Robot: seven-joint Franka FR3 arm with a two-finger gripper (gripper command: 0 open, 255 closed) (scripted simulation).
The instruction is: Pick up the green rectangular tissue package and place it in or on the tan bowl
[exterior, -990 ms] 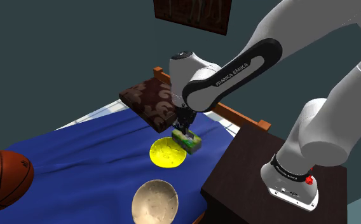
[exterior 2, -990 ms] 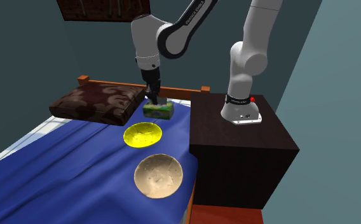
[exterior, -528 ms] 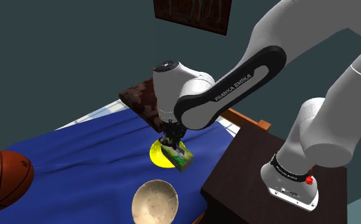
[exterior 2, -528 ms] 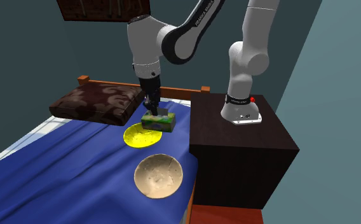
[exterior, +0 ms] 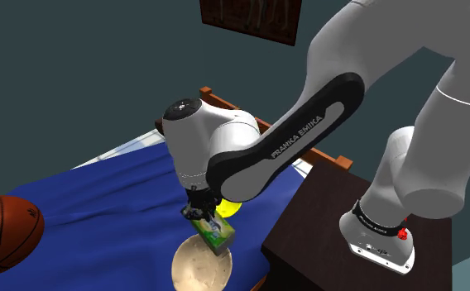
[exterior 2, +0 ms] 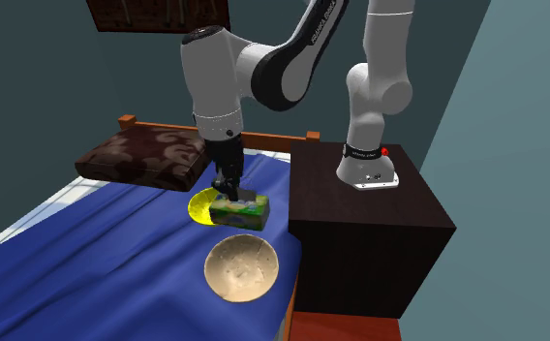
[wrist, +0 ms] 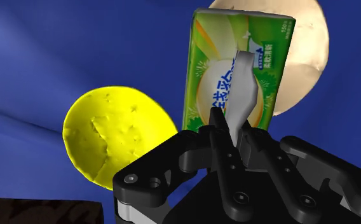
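Observation:
The green tissue package hangs in the air from my gripper, which is shut on the white tissue tab sticking out of its top. In the second exterior view the package floats between the yellow plate and the tan bowl, a little above the bed. In the shoulder view it overlaps the far rim of the tan bowl. In the wrist view, the fingers pinch the white tab of the package, with the tan bowl behind it.
A yellow plate lies on the blue bedspread beyond the bowl. A brown patterned pillow rests at the headboard. A basketball sits at the shoulder view's left. The dark stand flanks the bed.
The arm has carried the package from above the yellow plate toward the tan bowl, lower and nearer in both exterior views. The grip has stayed the same.

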